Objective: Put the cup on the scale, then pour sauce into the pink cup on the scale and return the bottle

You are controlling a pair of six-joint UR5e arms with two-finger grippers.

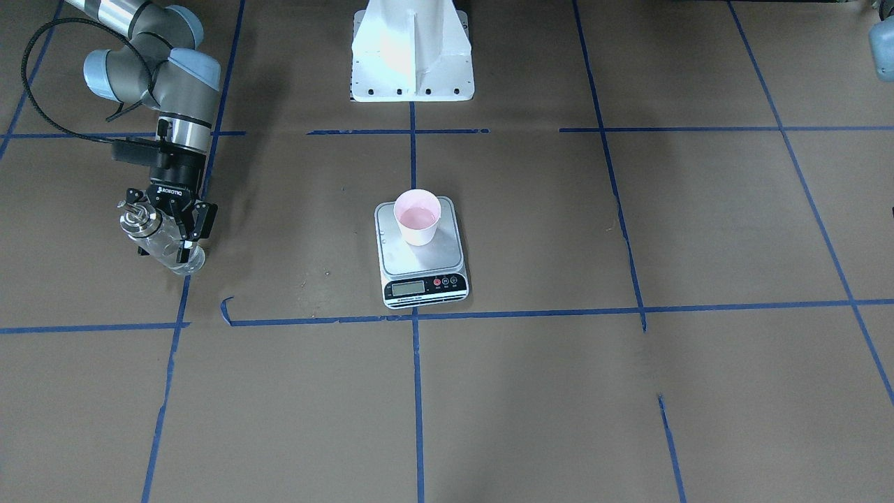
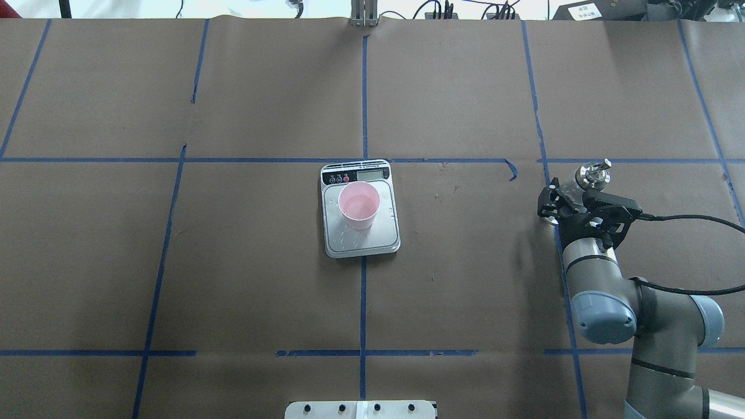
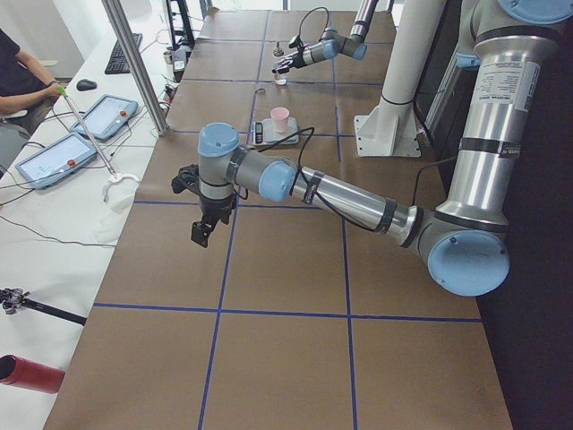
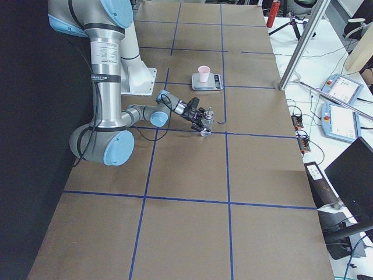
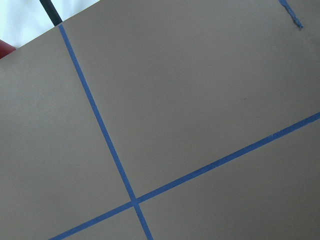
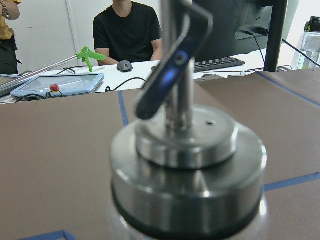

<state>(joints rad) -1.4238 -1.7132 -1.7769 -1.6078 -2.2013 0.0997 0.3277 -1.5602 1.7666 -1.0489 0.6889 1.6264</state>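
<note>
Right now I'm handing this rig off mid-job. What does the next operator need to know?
Right end effector: shut on the bottle, which is upright and low at the robot's right side of the table; I cannot tell if it touches.
Left end effector: hangs over bare table, far from the scale; open.
Cup: upright on the scale, seemingly with sauce inside.
Done: cup placed, pour apparently made.
Left: set the bottle down upright, release, retract.
</note>
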